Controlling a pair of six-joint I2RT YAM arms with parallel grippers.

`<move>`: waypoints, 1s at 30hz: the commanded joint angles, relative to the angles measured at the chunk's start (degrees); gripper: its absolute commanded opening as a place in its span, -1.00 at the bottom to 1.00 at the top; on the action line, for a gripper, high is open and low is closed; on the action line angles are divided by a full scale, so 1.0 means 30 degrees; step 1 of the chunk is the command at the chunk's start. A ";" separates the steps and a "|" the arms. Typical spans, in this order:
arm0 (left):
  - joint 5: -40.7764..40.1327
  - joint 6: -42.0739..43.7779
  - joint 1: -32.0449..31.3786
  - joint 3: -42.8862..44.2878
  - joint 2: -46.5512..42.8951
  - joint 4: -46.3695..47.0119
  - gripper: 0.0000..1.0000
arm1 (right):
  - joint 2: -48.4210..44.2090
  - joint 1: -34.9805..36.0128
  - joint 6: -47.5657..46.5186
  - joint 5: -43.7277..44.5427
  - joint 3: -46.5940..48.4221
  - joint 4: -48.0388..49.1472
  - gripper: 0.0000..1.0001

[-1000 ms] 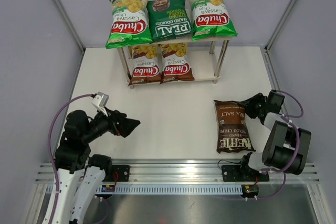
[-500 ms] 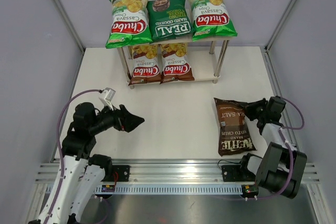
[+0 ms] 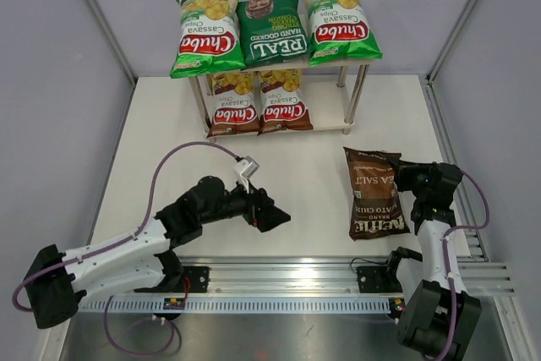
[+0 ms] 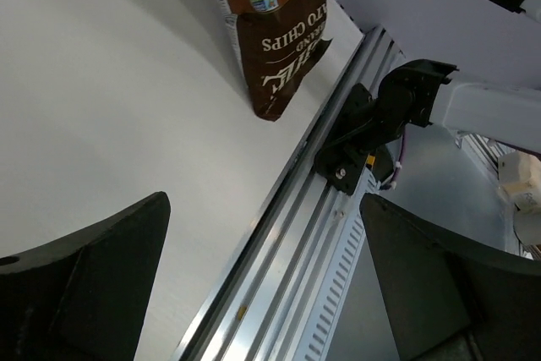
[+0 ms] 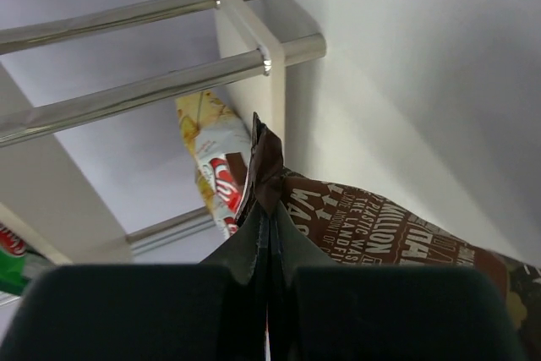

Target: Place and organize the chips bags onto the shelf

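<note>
The Kettle bag [image 3: 374, 194] is partly lifted off the table [image 3: 304, 166] at the right, near side, well apart from the shelf [image 3: 330, 113]. The right gripper [image 3: 405, 177] is clamped tight on the bag's right edge. The left gripper [image 3: 272, 214] hangs over the middle of the table with its jaws spread wide, holding nothing.

The bag is probably light: mostly air and brittle chips under a glossy, slippery film. Its belly is soft and would give or crush under a hard squeeze, so the flat crimped seam or a side fold is the place to take it, where the film is doubled and nothing breaks. Held by one edge, it will likely sag and swing, so it wants a slow carry. The free place looks to be the right end of the lower board, beside the two brown Chuba bags [image 3: 259, 101].

The top view gives the whole layout: three green bags [image 3: 275, 30] on the upper board, two brown ones below, and the Kettle bag left over. It does not show how good the grip is.

The right wrist view does. Both fingers [image 5: 152, 293] meet on a thin fold of brown film, with a shelf leg [image 5: 152, 86] and one Chuba bag behind.

The left wrist view shows the bag from the side. Its near end is low by the rail [image 4: 279, 234], and its far part seems raised off the table.
</note>
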 commanded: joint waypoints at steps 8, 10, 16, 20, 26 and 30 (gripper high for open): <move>-0.5445 0.2987 -0.3808 0.1085 0.7982 1.4096 0.98 | -0.2780 0.0136 0.4617 -0.2496 0.2849 -0.0839 -1.00; -0.5242 0.3281 -0.4043 0.1522 0.9120 1.5622 0.98 | -0.3689 0.0136 0.5321 -0.2586 0.3432 -0.1712 -1.00; -0.4449 0.5187 -0.4979 0.3281 1.0592 1.7265 0.98 | -0.4190 0.0545 0.6726 -0.3788 0.5632 -0.1926 -1.00; -0.4362 0.6270 -0.5508 0.4161 1.1207 1.8407 0.98 | -0.4453 0.1336 0.7811 -0.3466 0.6687 -0.1690 -1.00; -0.4683 0.7031 -0.5916 0.5889 1.2817 1.8848 0.98 | -0.4922 0.2244 1.0446 -0.3319 0.6982 0.0563 -1.00; -0.7666 0.8758 -0.7146 0.7119 1.3697 1.8264 0.98 | -0.5097 0.2537 1.2290 -0.3523 0.7098 0.2202 -1.00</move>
